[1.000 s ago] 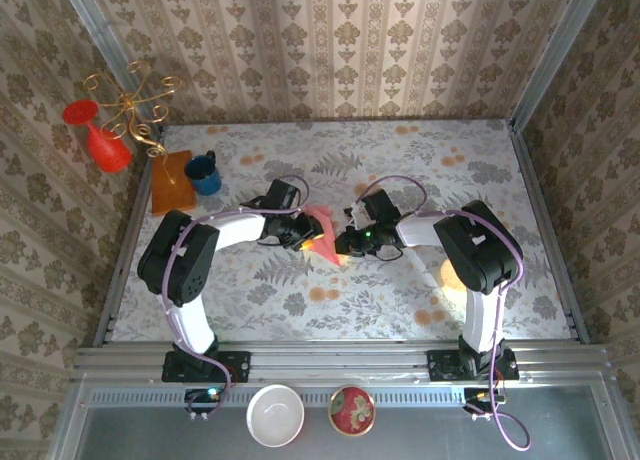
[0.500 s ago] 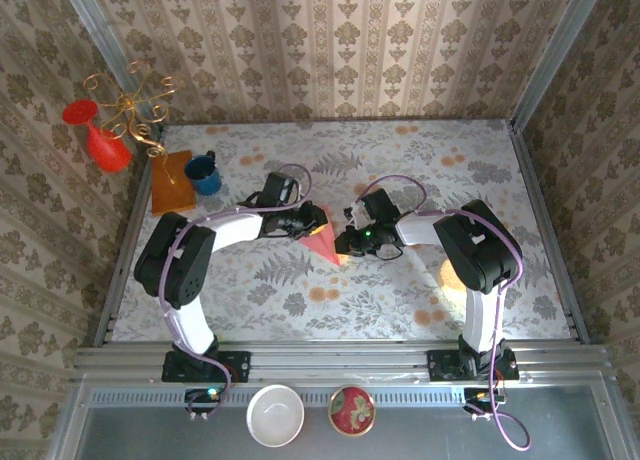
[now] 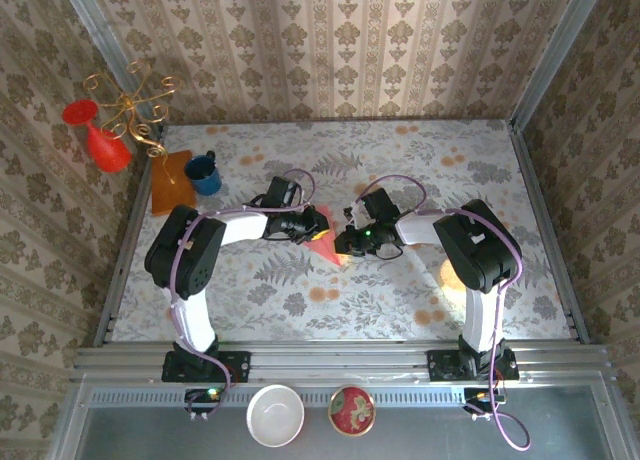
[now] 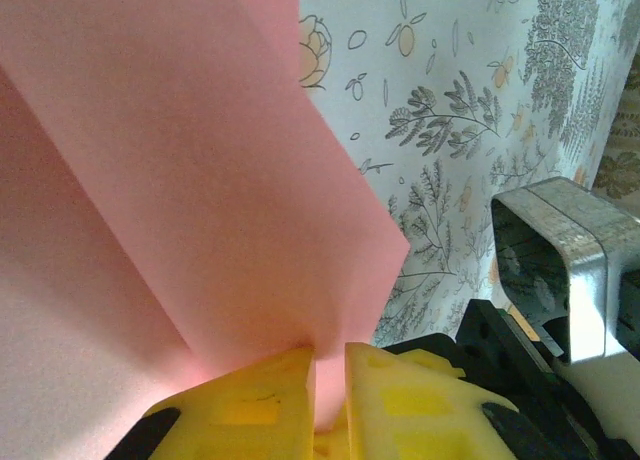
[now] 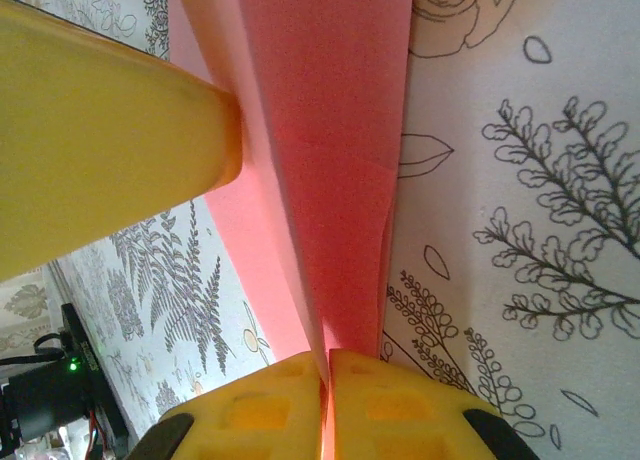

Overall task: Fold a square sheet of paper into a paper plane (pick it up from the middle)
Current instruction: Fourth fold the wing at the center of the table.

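The partly folded pink paper (image 3: 322, 240) sat mid-table, pinched from one side. The left gripper (image 4: 330, 358) was slightly open at one edge and the right gripper (image 5: 327, 365) was closed on a creased end. The two grippers crowded each other. The blue mug (image 3: 205, 174), orange-brown board (image 3: 168, 185), red vase (image 3: 103, 140) and gold wire stand (image 3: 133, 105) stood well apart at the far left.

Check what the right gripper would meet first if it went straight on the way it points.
The right gripper would first push the pink paper shut in its jaws; just beside that line stands a yellow finger of the left gripper, probably next, depth unclear.
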`<action>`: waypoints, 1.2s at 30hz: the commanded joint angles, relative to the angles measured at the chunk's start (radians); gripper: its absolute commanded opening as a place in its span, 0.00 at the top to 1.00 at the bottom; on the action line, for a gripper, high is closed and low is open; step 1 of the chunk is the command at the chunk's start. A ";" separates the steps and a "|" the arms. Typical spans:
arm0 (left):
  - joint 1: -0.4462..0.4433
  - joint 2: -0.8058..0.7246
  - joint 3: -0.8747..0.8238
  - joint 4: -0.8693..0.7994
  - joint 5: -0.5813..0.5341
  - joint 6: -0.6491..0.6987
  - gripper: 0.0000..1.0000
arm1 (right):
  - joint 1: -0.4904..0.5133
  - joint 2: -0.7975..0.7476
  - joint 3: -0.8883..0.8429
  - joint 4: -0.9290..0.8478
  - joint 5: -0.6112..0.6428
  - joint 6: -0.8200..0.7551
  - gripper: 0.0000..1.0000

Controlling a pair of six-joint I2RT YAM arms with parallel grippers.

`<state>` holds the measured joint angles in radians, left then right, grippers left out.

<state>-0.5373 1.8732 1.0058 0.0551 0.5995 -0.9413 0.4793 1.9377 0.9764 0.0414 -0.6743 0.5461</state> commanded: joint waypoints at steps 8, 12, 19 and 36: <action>0.013 0.033 0.031 -0.009 0.019 0.009 0.85 | -0.010 0.007 -0.002 -0.069 0.015 -0.016 0.83; 0.011 0.040 0.042 -0.020 0.020 0.013 0.85 | -0.011 -0.022 -0.009 -0.064 -0.001 -0.007 0.81; 0.011 0.043 0.047 -0.029 0.022 0.016 0.85 | -0.011 -0.051 -0.013 -0.085 -0.030 -0.009 0.80; 0.008 0.055 0.055 -0.042 0.022 0.018 0.85 | -0.010 -0.062 -0.043 -0.108 -0.060 -0.018 0.82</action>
<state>-0.5293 1.9118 1.0382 0.0357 0.6067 -0.9413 0.4736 1.8931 0.9478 -0.0292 -0.7055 0.5461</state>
